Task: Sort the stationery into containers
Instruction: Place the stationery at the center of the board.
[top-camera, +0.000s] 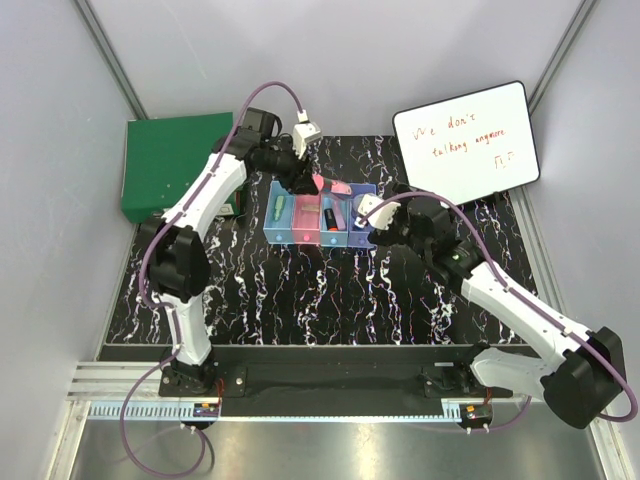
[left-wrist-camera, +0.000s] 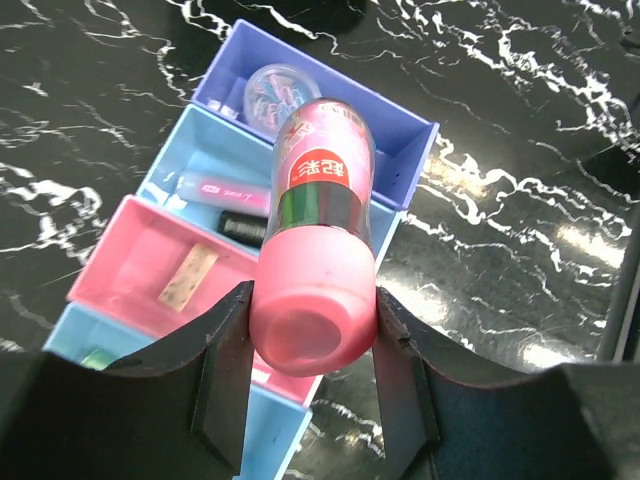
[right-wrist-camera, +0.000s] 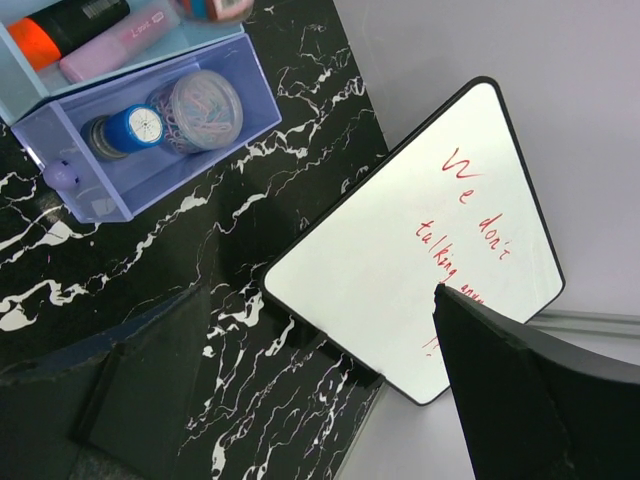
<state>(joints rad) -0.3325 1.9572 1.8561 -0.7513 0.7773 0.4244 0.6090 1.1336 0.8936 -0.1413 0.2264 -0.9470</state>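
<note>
Four joined bins (top-camera: 300, 238) are sitting in a row on the black marbled table (top-camera: 300, 290), light blue, pink, light blue and purple from left to right. The left gripper (left-wrist-camera: 312, 335) is clamping the pink-capped tube (left-wrist-camera: 320, 200) between its fingers and holding it tilted in the air above the far side of the row, over the pink and middle blue bins. The right gripper (right-wrist-camera: 315, 300) is hanging just beside the purple bin with its jaws standing wide and nothing between them, facing the white board (right-wrist-camera: 420, 230). A round clear tub of paper clips and a small blue piece (right-wrist-camera: 130, 130) are lying in the purple bin. An orange marker (right-wrist-camera: 60, 28) and a pink marker (right-wrist-camera: 120, 40) are sharing the blue one next to it. A green stick (top-camera: 277, 208) is lying in the left-hand blue bin.
</note>
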